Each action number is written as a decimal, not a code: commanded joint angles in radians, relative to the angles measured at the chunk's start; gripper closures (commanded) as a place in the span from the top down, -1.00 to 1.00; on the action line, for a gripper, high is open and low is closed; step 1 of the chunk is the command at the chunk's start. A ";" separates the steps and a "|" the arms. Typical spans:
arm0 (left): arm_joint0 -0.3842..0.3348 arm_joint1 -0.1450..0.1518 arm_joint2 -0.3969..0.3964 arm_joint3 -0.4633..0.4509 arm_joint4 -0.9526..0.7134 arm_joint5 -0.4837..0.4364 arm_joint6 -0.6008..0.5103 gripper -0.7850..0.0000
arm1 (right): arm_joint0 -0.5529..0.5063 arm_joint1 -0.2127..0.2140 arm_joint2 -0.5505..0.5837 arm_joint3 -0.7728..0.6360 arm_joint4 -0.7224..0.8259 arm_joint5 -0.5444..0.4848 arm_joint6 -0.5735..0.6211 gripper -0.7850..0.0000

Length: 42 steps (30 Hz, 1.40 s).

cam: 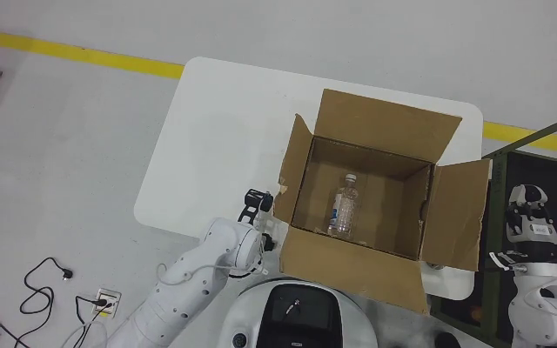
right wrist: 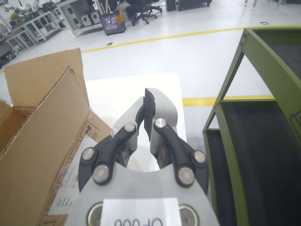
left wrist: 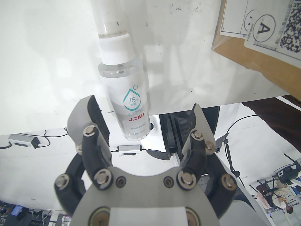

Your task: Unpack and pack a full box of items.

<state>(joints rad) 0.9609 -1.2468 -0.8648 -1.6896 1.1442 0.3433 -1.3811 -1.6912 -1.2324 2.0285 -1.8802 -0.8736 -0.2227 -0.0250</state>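
Here the spray bottle (left wrist: 123, 88) lies within the spread left gripper (left wrist: 143, 103).

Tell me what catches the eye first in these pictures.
The big open cardboard box on the white table draws the eye first, with a single clear bottle lying on its floor. Next comes the spray bottle inside the wide-open left gripper, close to a corner of the box. The right gripper is shut on nothing at the table's edge, beside a green cart.
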 commanded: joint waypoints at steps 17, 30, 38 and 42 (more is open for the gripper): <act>-0.003 -0.017 -0.023 0.022 0.015 0.000 0.004 0.26 | 0.000 0.000 0.000 0.000 0.000 0.000 0.000 -1.00; -0.006 -0.031 -0.025 0.049 0.026 -0.011 0.006 0.11 | 0.000 0.000 0.000 0.000 0.000 0.000 0.000 -1.00; -0.008 -0.039 -0.027 0.067 0.031 -0.017 0.007 -0.03 | 0.000 0.000 0.000 0.000 0.000 0.000 0.000 -1.00; -0.006 -0.043 -0.029 0.074 0.035 -0.014 0.008 -0.04 | 0.000 0.000 0.000 0.000 0.000 0.000 0.000 -1.00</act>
<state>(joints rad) 0.9538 -1.2888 -0.8925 -1.6171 1.1798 0.3284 -1.3741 -1.6912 -1.2324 2.0285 -1.8802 -0.8736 -0.2227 -0.0250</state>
